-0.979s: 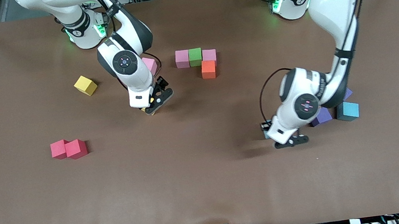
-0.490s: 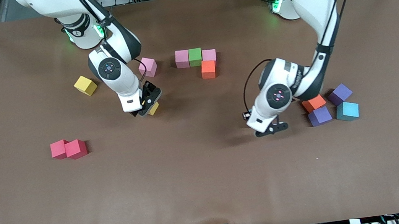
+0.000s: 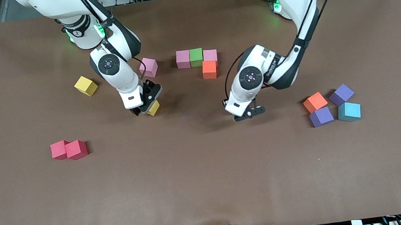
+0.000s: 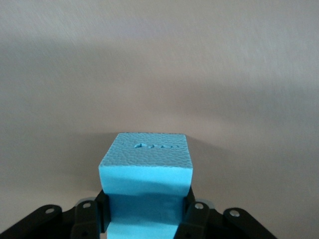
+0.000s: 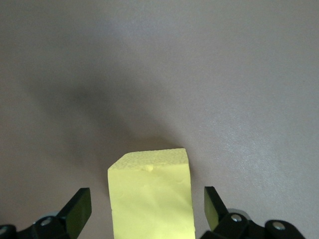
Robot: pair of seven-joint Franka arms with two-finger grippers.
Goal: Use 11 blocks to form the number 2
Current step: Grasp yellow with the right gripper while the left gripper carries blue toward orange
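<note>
The left gripper [image 3: 248, 115] is carrying a clamped light blue cube [image 4: 145, 172] over bare table toward the pink-green row [image 3: 196, 57]; it should land square against the orange cube [image 3: 209, 70]. The right gripper [image 3: 145, 110] is standing open around a yellow cube [image 3: 153, 108].

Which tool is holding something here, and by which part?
The left tool grips a light blue block by two opposite side faces. The right tool stands open around a yellow block, not gripping.
</note>
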